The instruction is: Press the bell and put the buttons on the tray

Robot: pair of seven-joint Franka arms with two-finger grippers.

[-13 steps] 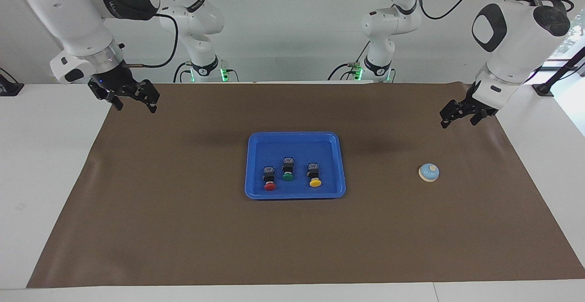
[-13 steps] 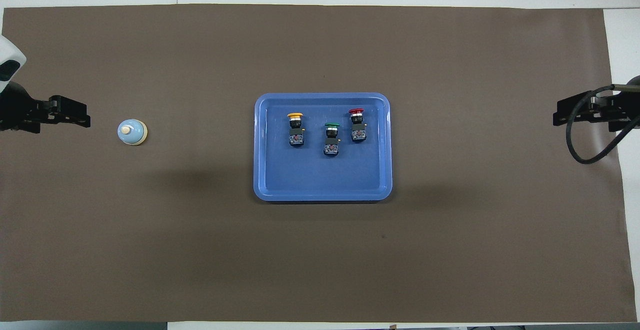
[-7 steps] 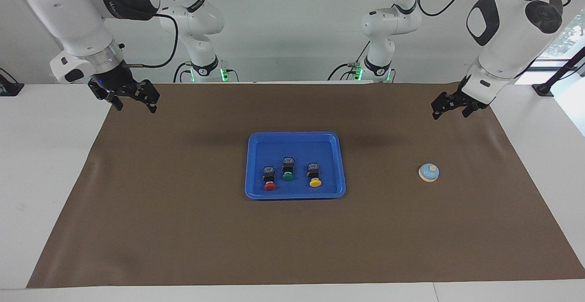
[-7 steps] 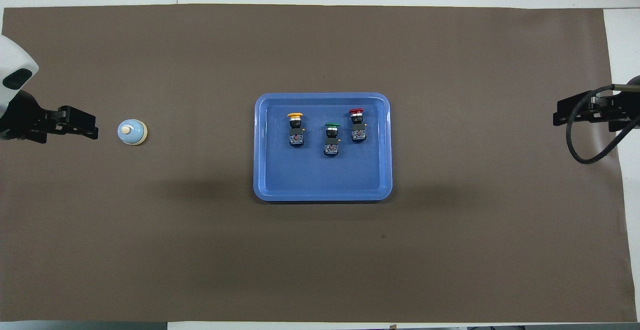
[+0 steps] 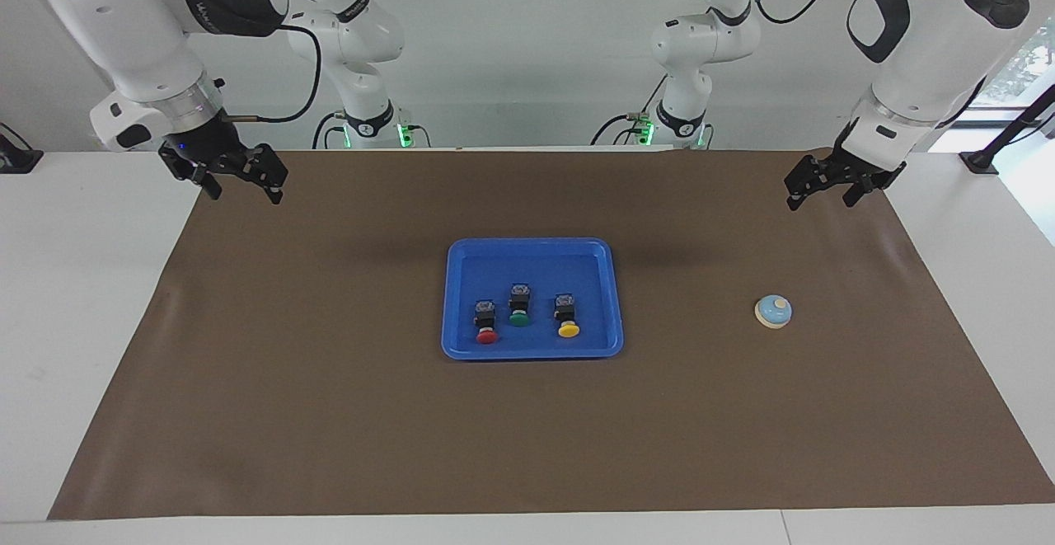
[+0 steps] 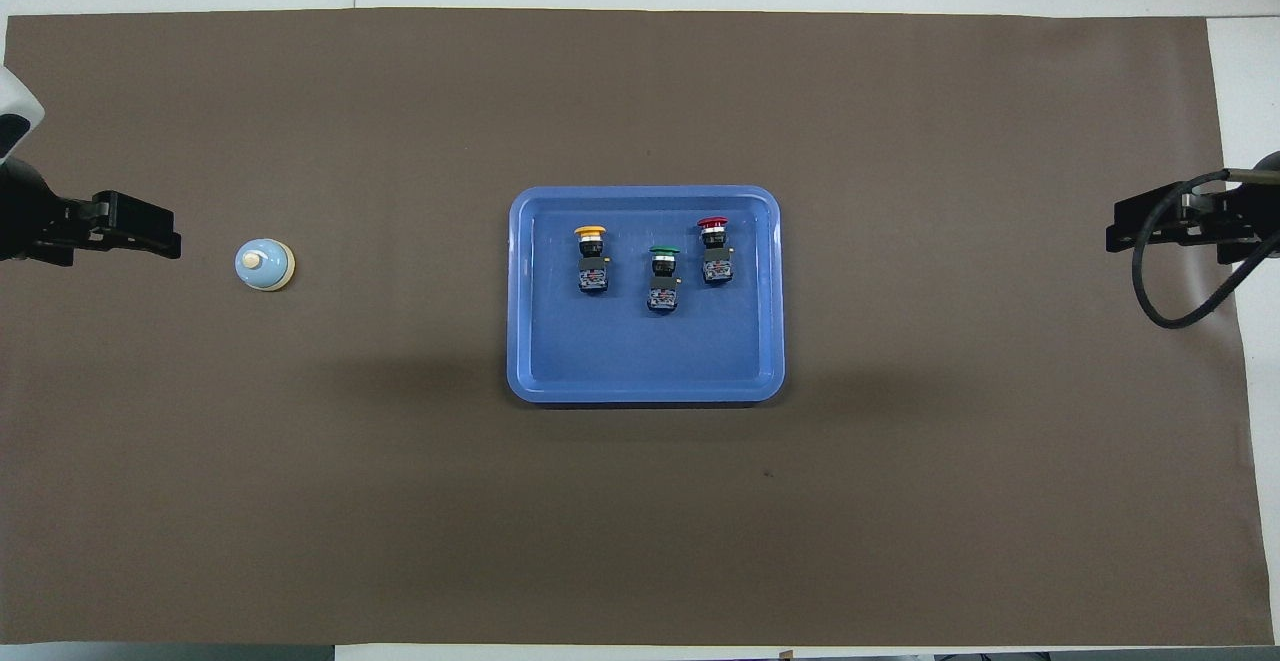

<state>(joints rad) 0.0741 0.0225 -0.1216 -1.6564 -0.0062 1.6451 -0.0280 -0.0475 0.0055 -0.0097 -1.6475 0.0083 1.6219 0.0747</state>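
The bright blue tray lies at the middle of the brown mat. In it lie three buttons on their sides: red, green and yellow. The light blue bell stands on the mat toward the left arm's end. My left gripper hangs open and empty in the air beside the bell, well clear of it. My right gripper waits open and empty over the mat's right-arm end.
The brown mat covers most of the white table. A black cable loops from the right arm's wrist. Nothing else stands on the mat.
My left gripper has risen a little and drawn back from the bell toward the robots' end. The right arm, the bell, the tray and the buttons have not moved.
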